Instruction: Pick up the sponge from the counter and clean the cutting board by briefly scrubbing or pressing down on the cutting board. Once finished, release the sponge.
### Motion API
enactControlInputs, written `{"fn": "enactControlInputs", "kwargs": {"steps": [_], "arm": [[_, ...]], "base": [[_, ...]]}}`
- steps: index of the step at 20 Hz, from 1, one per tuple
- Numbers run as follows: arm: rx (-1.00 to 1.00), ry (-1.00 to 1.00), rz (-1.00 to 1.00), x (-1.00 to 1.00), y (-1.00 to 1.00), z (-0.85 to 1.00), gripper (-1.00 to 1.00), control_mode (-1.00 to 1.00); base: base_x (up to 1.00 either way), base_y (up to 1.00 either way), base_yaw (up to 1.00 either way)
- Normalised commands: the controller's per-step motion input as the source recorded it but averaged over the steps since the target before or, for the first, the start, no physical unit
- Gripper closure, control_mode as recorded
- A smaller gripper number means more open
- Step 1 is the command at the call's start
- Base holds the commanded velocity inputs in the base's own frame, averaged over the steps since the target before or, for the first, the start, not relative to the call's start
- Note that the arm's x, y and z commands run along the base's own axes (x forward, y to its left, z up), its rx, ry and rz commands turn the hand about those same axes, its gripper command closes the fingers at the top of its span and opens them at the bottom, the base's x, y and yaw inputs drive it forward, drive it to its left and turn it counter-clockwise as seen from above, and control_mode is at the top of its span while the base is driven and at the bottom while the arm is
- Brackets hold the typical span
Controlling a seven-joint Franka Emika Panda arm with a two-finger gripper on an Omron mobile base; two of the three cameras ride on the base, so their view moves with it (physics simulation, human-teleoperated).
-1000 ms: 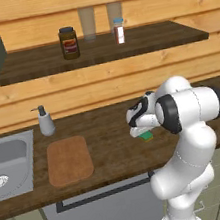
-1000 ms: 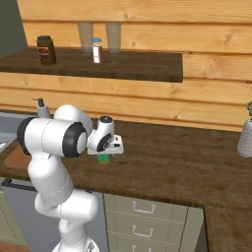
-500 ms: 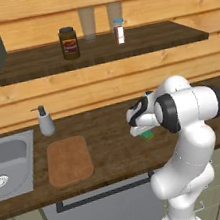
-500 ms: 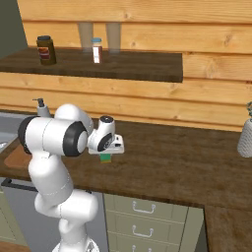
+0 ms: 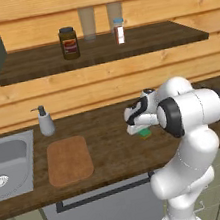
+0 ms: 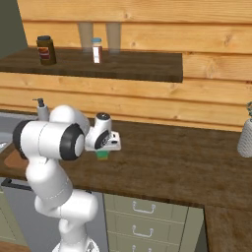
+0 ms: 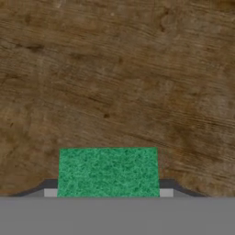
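We see the sponge in the gripper, well right of the cutting board; soft, light, best pinched across its sides. Jaws' state: closed on the sponge.

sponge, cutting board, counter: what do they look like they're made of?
Sponge: likely a scouring sponge; the green top looks rough and fibrous, matte.
Cutting board: looks like light wood, smooth and matte, with faint grain and rounded corners.
Counter: dark brown wood or wood-look surface, with clear grain streaks and knots, low sheen.
All rendered, so actual material is uncertain.
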Motion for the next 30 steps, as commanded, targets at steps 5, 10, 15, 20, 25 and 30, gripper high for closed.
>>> {"fn": "enactControlInputs", "kwargs": {"steps": [5, 10, 15, 20, 25, 30], "arm": [[0.01, -0.01, -0.02, -0.15, 0.54, 0.24, 1.0, -1.0], [0.03, 0.0, -0.02, -0.05, 0.58, 0.24, 1.0, -1.0], [0.0, -0.05, -0.15, -0.08, 0.79, 0.04, 1.0, -1.0], [0.01, -0.04, -0.27, -0.12, 0.8, 0.0, 1.0, -1.0], [0.09, -0.04, -0.35, -0.11, 0.73, 0.0, 1.0, -1.0], [0.13, 0.0, -0.17, -0.05, 0.24, 0.27, 1.0, -1.0]], "base": [[0.0, 0.0, 0.0], [0.0, 0.0, 0.0], [0.0, 0.0, 0.0], [0.0, 0.0, 0.0], [0.0, 0.0, 0.0], [0.0, 0.0, 0.0]]}}
